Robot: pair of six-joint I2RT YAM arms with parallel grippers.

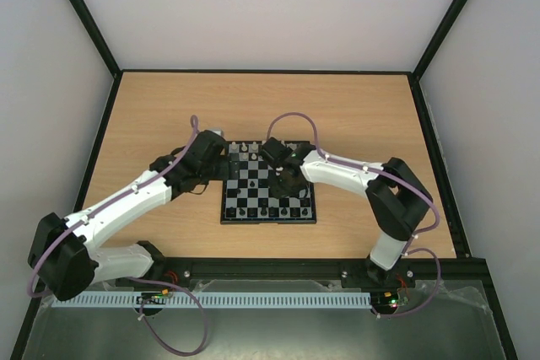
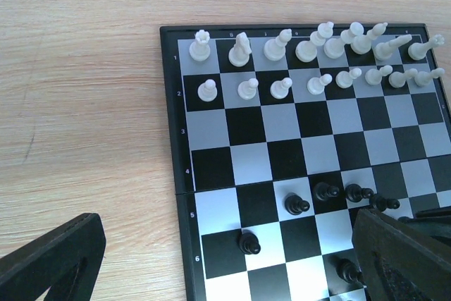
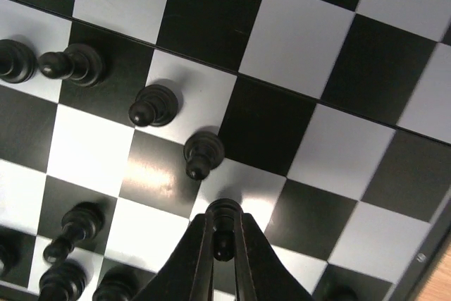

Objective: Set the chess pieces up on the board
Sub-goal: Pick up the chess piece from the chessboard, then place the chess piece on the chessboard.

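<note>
Gripping black pawn [image 3: 225,211] | right claw [image 3: 224,239] | 2 pawns [image 3: 202,154] just beside

Counter [image 2: 84,89]: pale wood grain, smooth and matt. Board [image 2: 246,126] squares carry a satin sheen. Cream pieces [image 2: 206,89] look like smooth plastic; the black piece [image 3: 224,211] at the matt-black right gripper [image 3: 224,236] shines glossy.

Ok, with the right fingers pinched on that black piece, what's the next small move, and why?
Probably a short straight lift. The right fingers are shut on a black pawn standing on the board, and another pawn stands close beside it, so rising before moving sideways should avoid knocking it.
</note>
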